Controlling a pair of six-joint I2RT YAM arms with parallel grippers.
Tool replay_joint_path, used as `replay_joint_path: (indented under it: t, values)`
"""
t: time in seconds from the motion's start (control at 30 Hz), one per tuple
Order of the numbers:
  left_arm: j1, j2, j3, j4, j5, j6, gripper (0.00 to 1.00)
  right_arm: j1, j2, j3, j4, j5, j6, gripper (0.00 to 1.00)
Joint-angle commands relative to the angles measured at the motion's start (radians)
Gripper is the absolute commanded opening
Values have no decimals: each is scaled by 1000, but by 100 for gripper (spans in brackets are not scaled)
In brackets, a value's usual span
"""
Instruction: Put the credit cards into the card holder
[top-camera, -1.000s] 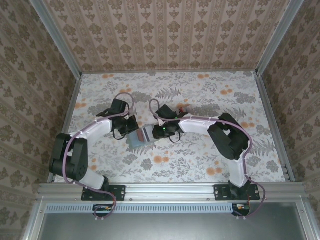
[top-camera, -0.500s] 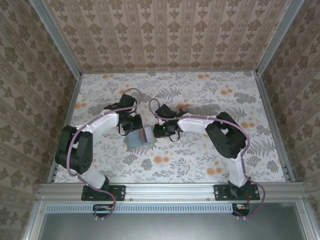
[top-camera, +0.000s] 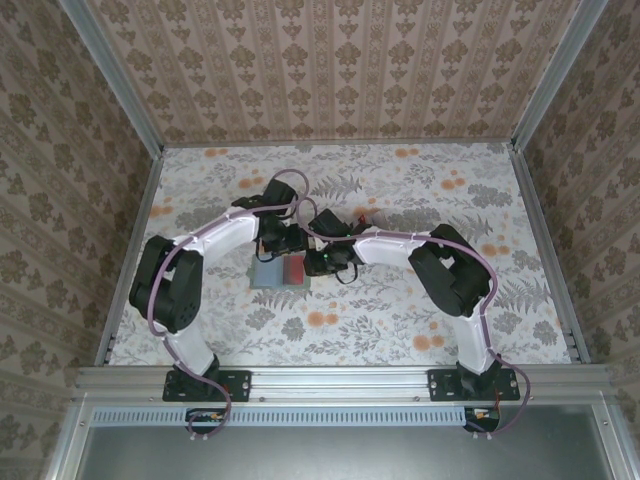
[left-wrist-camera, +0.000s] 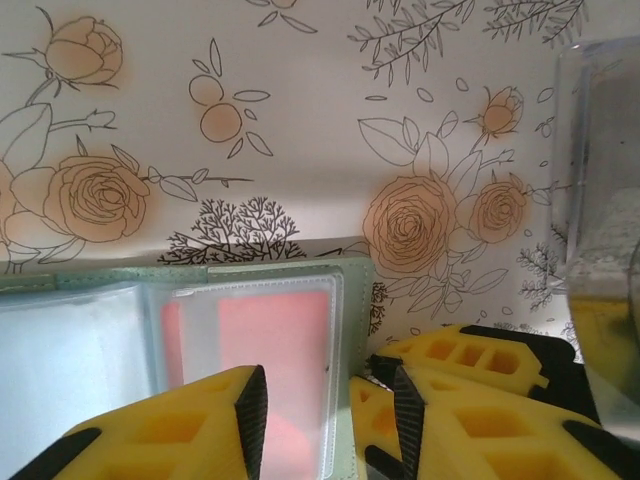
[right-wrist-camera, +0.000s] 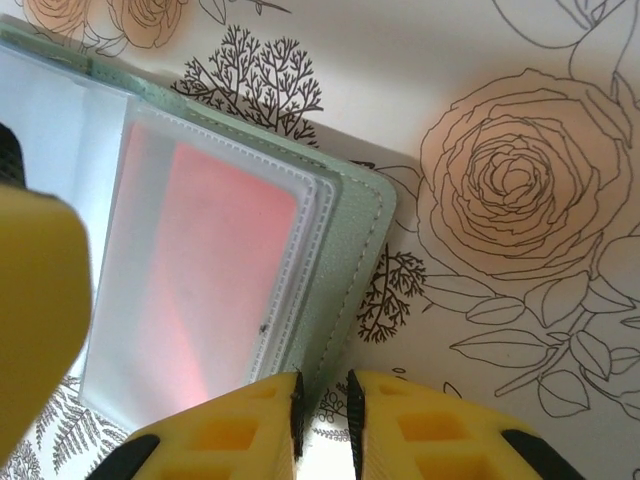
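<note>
Top external view: on a table (top-camera: 420, 320) covered with a flowered cloth, the card holder (top-camera: 268, 275) lies open near the centre, between the two arms, and a red card (top-camera: 294, 270) shows in its right half. The left gripper (top-camera: 284, 246) hangs over the holder's far edge. The right gripper (top-camera: 318, 264) sits at the holder's right edge. At this size neither pair of fingers can be judged. Left wrist view: the left gripper (left-wrist-camera: 325, 415) has its yellow fingers (left-wrist-camera: 190, 425) spread apart above the holder, with nothing between them. The tips do not touch the holder. The card holder (left-wrist-camera: 200, 272) shows a pale green rim and clear plastic sleeves, and the red card (left-wrist-camera: 275, 330) lies inside the right-hand sleeve. The fingers (left-wrist-camera: 450, 352) of the right gripper meet the holder's right edge. Right wrist view: the right gripper (right-wrist-camera: 320, 400) has its fingers (right-wrist-camera: 230, 425) almost together, at the green edge of the card holder (right-wrist-camera: 352, 255) near its corner. The red card (right-wrist-camera: 220, 260) is seen through the stitched clear sleeve, fully within the holder. A blurred yellow finger (right-wrist-camera: 35, 300) of the left gripper stands over the holder's left part.
</note>
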Motion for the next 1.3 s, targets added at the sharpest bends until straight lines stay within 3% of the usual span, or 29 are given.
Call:
replay_joint_path:
  t: [0.0, 0.27, 0.33, 0.6, 0.8, 1.27]
  values:
    - [12, -35, 8, -29, -22, 17, 44, -1, -24, -43, -28, -44, -8, 22]
    - [50, -168, -126, 146, 19, 13, 44, -103, -250, -100, -74, -24, -51, 24]
    - [45, -164, -126, 186, 40, 8, 44, -150, -292, -114, -77, -28, -55, 29]
    - [7, -20, -14, 236, 110, -1, 44, -367, -392, -153, -112, -9, -79, 40]
    - [-28, 120, 117, 245, 163, -1, 45, -499, -381, -161, -121, 7, -97, 44]
    - [-101, 332, 309, 227, 234, -13, 48, -489, -272, -99, -122, -89, -94, 44]
